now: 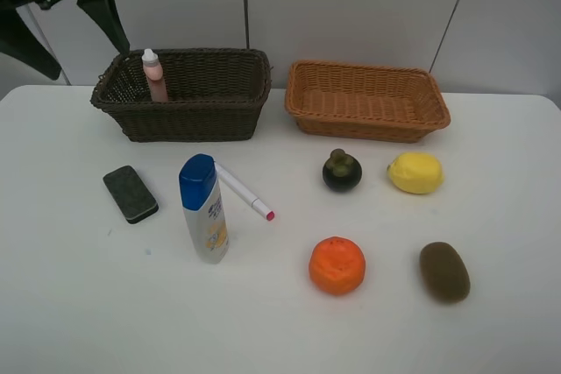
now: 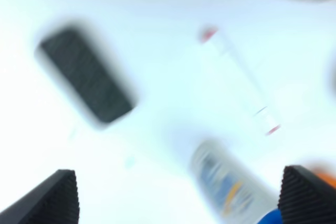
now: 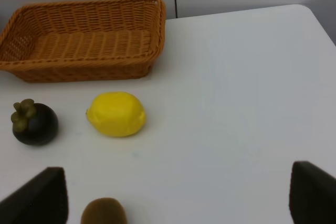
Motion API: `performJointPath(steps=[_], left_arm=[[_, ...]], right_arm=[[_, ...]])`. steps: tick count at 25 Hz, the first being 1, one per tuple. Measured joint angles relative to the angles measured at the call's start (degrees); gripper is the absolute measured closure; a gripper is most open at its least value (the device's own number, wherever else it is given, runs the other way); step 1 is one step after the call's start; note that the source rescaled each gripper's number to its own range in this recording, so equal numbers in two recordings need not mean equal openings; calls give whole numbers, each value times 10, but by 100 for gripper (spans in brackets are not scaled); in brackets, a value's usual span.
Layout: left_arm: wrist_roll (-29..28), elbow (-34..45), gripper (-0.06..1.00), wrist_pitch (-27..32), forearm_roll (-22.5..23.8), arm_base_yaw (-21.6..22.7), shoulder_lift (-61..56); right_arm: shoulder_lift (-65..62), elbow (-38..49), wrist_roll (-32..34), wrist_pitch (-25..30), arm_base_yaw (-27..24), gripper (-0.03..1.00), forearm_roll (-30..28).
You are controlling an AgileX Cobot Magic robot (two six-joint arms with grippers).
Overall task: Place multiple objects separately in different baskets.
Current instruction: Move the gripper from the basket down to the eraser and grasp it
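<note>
The left gripper (image 2: 178, 203) hangs over the white surface (image 1: 79, 304) with its jaws wide and holding nothing. Its view is blurred, but the blue-capped bottle (image 2: 226, 182) shows between them, nearer one finger, with the dark pad (image 2: 84, 74) and the white pen (image 2: 239, 80) lying farther ahead. The right gripper (image 3: 176, 198) has its jaws spread wide too, gripping nothing — the kiwi (image 3: 104, 211) lies just ahead of them, the lemon (image 3: 116, 114) and mangosteen (image 3: 34, 123) beyond it, and the tan basket (image 3: 84, 72) farthest off. The pink bottle (image 1: 155, 74) stands in the dark basket (image 1: 188, 120); the orange (image 1: 337, 264) rests on the surface near the kiwi.
</note>
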Motion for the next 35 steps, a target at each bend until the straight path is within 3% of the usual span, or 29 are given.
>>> performJointPath(steps=[6, 11, 21, 35], left_arm=[[-56, 155, -5, -5, 33, 0, -26], [-75, 217, -5, -99, 31, 0, 18], [-128, 231, -5, -238, 12, 0, 120], [-163, 231, -5, -370, 11, 0, 193]], right_arm=[[0, 0, 0, 0, 0, -3, 0], [0, 0, 0, 0, 0, -3, 0], [0, 0, 0, 0, 0, -3, 0], [0, 0, 0, 0, 0, -3, 0]])
